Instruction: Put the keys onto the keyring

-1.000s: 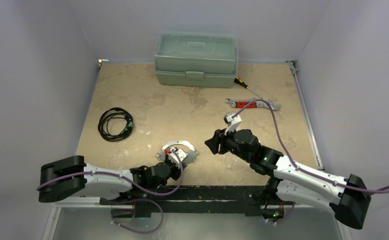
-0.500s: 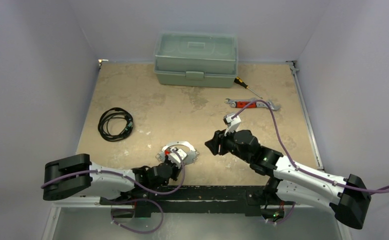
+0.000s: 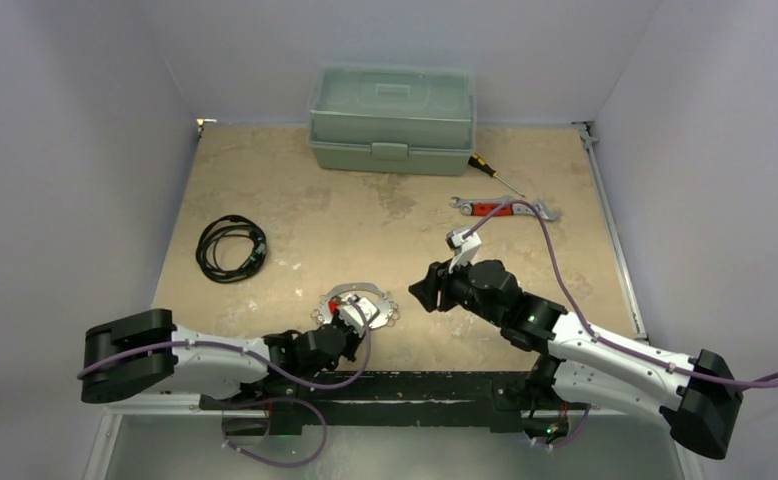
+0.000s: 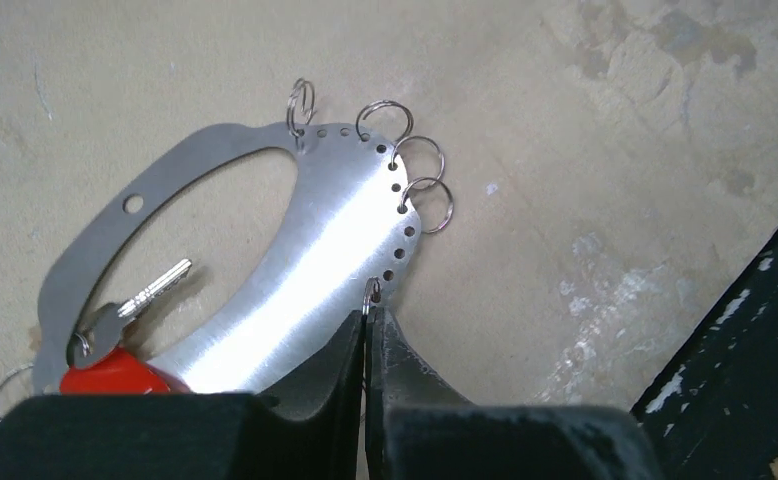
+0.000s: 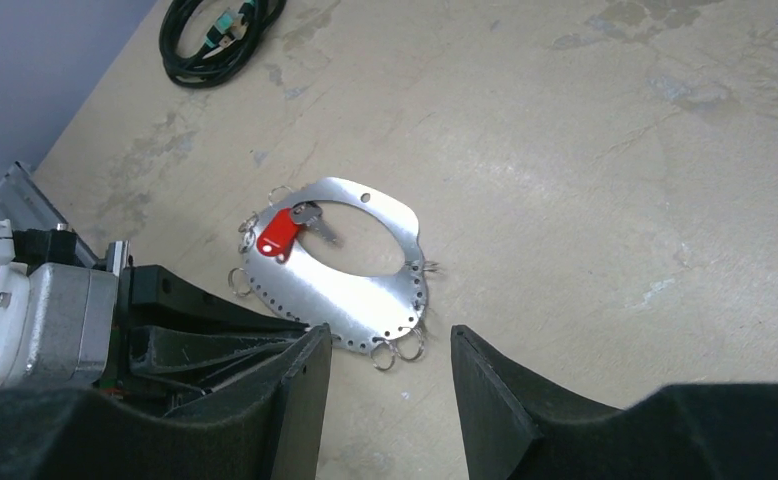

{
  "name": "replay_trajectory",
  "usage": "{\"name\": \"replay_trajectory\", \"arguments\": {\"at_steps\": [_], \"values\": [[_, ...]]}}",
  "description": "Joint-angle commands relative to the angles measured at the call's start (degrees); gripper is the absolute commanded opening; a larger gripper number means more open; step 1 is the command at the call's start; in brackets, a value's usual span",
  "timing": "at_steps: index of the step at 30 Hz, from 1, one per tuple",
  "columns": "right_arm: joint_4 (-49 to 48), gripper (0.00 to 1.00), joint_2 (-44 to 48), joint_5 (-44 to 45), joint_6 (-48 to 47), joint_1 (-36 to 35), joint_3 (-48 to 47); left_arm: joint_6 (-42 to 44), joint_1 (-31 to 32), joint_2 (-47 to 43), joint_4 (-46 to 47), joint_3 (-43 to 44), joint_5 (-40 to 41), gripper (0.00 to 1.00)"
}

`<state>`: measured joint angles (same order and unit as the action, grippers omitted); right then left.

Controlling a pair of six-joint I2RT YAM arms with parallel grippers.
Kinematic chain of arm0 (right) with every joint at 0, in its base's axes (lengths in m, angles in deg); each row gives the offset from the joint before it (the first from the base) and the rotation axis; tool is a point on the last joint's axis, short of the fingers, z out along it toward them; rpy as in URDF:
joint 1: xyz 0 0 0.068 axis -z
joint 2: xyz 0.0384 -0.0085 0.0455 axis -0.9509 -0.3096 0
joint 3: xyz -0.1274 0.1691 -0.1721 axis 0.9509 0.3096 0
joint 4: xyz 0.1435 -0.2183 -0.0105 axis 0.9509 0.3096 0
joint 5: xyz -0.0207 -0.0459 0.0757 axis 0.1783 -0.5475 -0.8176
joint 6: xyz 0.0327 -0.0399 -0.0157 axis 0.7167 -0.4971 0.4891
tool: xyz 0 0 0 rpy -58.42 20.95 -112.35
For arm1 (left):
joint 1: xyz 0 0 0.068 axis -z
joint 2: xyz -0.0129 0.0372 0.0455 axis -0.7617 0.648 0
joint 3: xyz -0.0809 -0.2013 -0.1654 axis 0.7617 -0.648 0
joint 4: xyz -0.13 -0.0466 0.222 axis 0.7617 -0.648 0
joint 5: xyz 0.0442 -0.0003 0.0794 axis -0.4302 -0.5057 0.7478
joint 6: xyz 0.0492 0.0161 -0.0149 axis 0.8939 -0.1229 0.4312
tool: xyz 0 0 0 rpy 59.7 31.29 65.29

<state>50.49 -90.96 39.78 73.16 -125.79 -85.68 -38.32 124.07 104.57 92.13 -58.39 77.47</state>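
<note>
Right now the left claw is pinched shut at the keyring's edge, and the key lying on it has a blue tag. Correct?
No. The tag on the key is red, not blue; the left wrist view shows it. The left claw is pinched shut at the keyring edge.

A: Where did the flat silver metal keyring plate (image 3: 357, 305) lie?
B: On the tan table (image 3: 385, 230), near its front edge, left of centre. The red-tagged silver key (image 5: 290, 228) lay on its left part.
A: Behind it?
B: The green plastic toolbox (image 3: 392, 118), at the back edge. Coiled black cable (image 3: 231, 247) to the left; red-handled silver wrench (image 3: 505, 208) to the right, yellow-handled screwdriver (image 3: 490, 170) just behind that.
</note>
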Motion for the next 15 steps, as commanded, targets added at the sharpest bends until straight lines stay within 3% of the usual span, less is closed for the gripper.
{"name": "replay_trajectory", "arguments": {"at_steps": [1,11,15], "values": [[-1.2,0.51,3.4,-3.3,-2.2,0.2,-0.2,2.3,0.4,-5.5,-5.8,5.5,-2.2,0.0],[-15.6,0.52,15.5,-21.0,-9.1,0.2,6.8,3.3,0.4,-12.9,-24.0,16.6,-6.0,0.0],[-14.5,0.51,17.7,-25.0,-11.8,0.2,6.1,3.8,0.4,-12.6,-32.9,22.6,-7.7,0.0]]}}
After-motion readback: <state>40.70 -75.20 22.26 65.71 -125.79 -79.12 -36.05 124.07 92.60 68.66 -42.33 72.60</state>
